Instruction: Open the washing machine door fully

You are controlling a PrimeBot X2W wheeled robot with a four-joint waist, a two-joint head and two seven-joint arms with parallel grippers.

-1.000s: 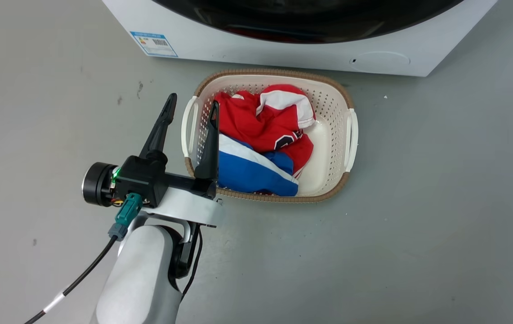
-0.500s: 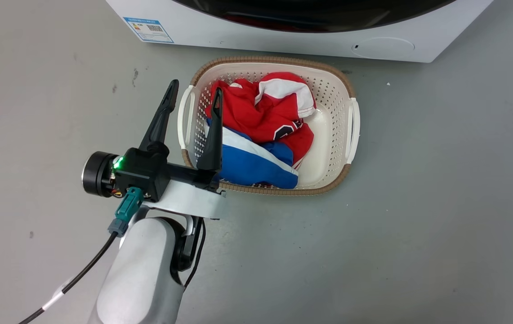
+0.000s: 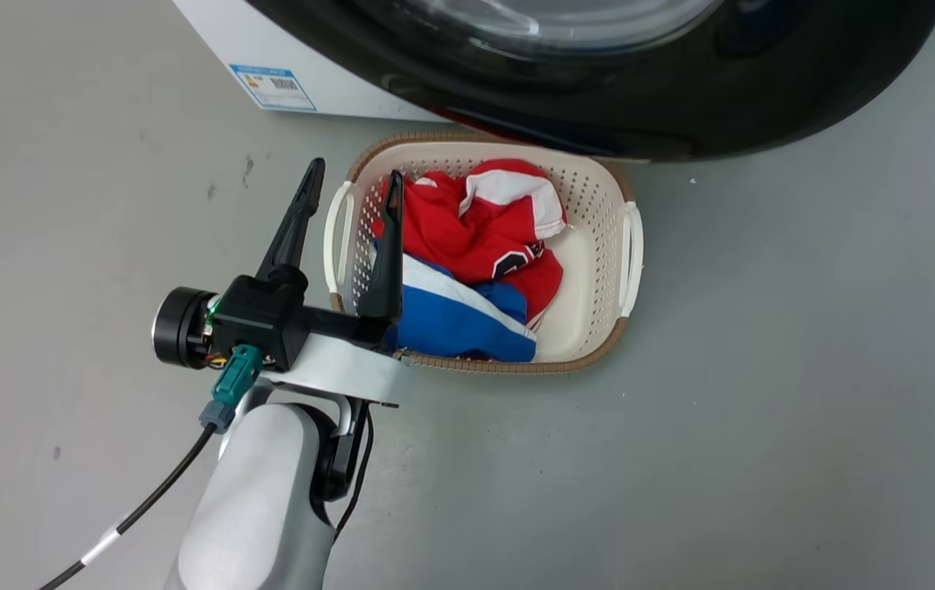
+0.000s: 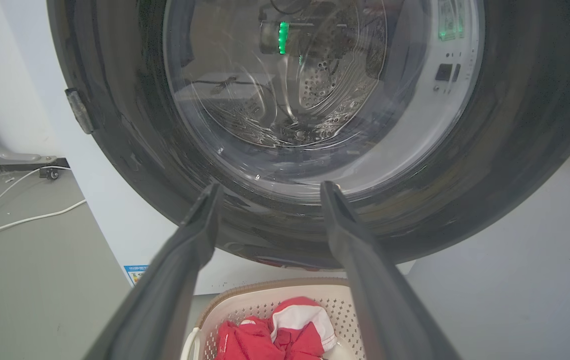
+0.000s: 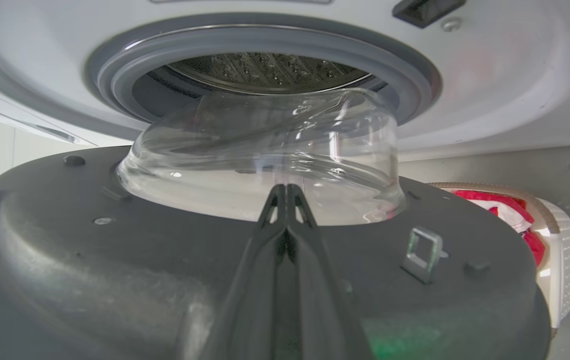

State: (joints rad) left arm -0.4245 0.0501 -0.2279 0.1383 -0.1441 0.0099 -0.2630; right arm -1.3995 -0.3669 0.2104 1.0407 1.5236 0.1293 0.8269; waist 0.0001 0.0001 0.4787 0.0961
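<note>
currently the washing machine [image 3: 254,37] stands with the washing machine door [image 5: 115,260] part-way open. the right claw [image 5: 287,192], fingers pressed together on nothing, points across its inner face; the left claw [image 3: 356,170] hangs spread and idle. judged next: push the door wider.

- The washing machine door [image 3: 615,115] runs off the top edge in the head view, with just its lower arc in frame.
- Its rim hides part of the laundry basket's [image 3: 629,258] far edge.
- The label sticker [image 3: 272,86] print is too small to read.
- In the left wrist view, the basket is cut off at the bottom.
</note>
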